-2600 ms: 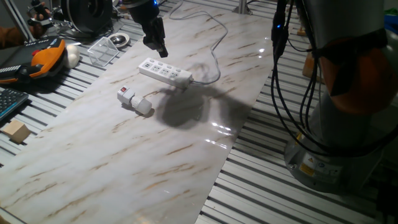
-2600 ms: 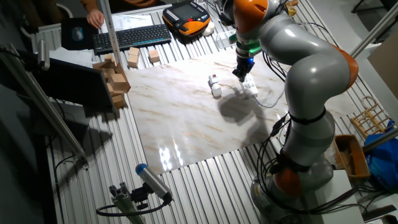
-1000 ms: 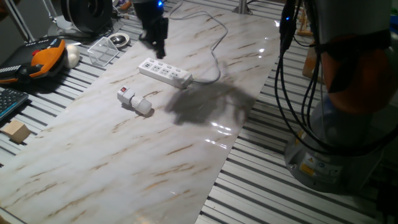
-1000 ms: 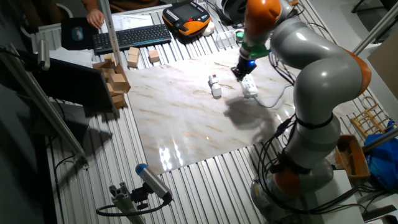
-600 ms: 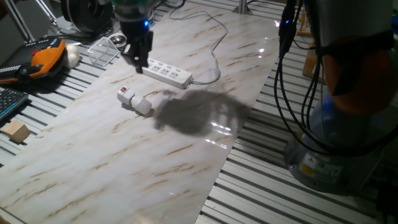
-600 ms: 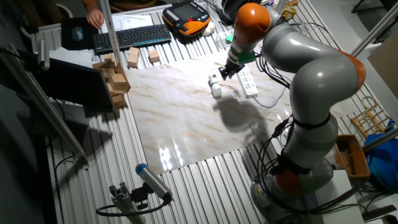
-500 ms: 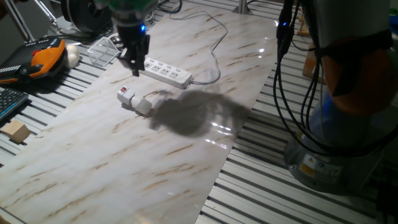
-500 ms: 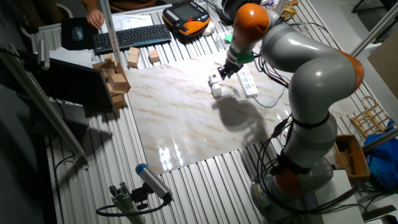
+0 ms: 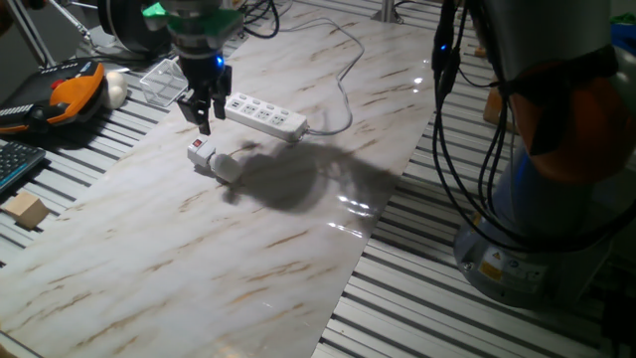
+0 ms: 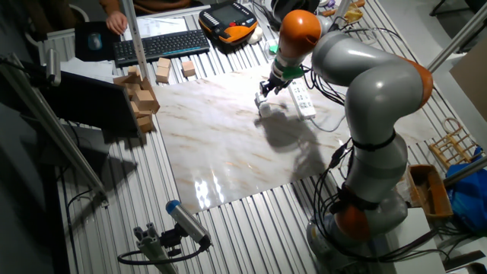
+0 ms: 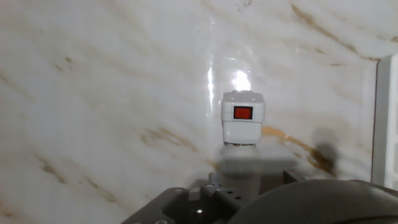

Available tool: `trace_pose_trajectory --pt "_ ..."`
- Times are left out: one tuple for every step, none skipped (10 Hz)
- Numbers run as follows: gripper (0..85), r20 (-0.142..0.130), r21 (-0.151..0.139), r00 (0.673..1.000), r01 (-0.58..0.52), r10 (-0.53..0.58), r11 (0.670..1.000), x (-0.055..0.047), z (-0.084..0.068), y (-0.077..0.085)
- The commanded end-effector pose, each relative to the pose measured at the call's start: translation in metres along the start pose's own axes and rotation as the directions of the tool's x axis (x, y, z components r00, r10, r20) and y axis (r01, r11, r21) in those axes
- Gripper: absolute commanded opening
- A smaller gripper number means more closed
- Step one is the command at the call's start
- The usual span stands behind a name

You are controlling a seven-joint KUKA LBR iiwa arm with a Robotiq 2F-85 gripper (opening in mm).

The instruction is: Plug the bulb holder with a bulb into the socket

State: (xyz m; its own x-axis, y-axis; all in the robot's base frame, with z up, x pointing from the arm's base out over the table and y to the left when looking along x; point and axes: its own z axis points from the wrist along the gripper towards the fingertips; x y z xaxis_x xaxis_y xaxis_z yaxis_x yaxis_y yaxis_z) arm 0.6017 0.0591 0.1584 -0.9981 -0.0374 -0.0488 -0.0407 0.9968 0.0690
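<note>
The bulb holder (image 9: 202, 153) lies on its side on the marble board, a small white box with a red mark, and the bulb (image 9: 230, 170) points toward the near side. My gripper (image 9: 203, 115) hangs just above the holder, open and holding nothing. In the hand view the bulb holder (image 11: 243, 116) is centred with its red mark facing up, and the bulb (image 11: 240, 153) is partly hidden by the hand's body. The socket (image 9: 264, 115), a long white strip, lies just right of the gripper. In the other fixed view the gripper (image 10: 265, 90) covers only the far end of the holder, beside the socket (image 10: 303, 100).
The socket's white cable (image 9: 344, 91) loops across the board behind it. Left of the board are a clear plastic box (image 9: 165, 82), a white egg-like ball (image 9: 117, 89), an orange pendant (image 9: 72, 95), a keyboard (image 9: 14, 165) and a wooden block (image 9: 25, 211). More wooden blocks (image 10: 141, 96) stand beside the board.
The gripper has moved left from above the socket's end to just above the bulb holder. Holder and socket have not moved.
</note>
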Motion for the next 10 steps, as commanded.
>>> trace_pose_trajectory --pt "51.0 -0.011 -0.002 1.000 0.012 -0.012 1.000 0.0000 0.0000 -0.0005" --pt "51.0 -0.027 -0.018 1.000 0.013 -0.013 1.000 0.0000 0.0000 -0.0005" --pt "51.0 -0.041 -0.004 0.999 0.018 -0.018 1.000 0.0000 0.0000 -0.0005" --pt "51.0 -0.062 -0.011 0.998 0.022 -0.023 1.000 0.0000 0.0000 -0.0005" --pt "51.0 -0.071 -0.014 0.997 0.027 -0.028 1.000 0.0000 0.0000 -0.0005" --pt "51.0 -0.077 -0.026 0.997 0.025 -0.027 0.999 0.0000 0.0000 -0.0005" --pt "51.0 -0.078 -0.033 0.997 0.015 -0.018 0.999 0.0000 0.0000 -0.0005" --pt "51.0 -0.071 -0.021 0.997 0.019 -0.020 1.000 0.0000 0.0000 -0.0005" --pt "51.0 -0.059 -0.018 0.998 0.011 -0.012 1.000 0.0000 0.0000 -0.0005" --pt "51.0 -0.044 -0.008 0.999 0.009 -0.009 1.000 0.0000 0.0000 -0.0005"
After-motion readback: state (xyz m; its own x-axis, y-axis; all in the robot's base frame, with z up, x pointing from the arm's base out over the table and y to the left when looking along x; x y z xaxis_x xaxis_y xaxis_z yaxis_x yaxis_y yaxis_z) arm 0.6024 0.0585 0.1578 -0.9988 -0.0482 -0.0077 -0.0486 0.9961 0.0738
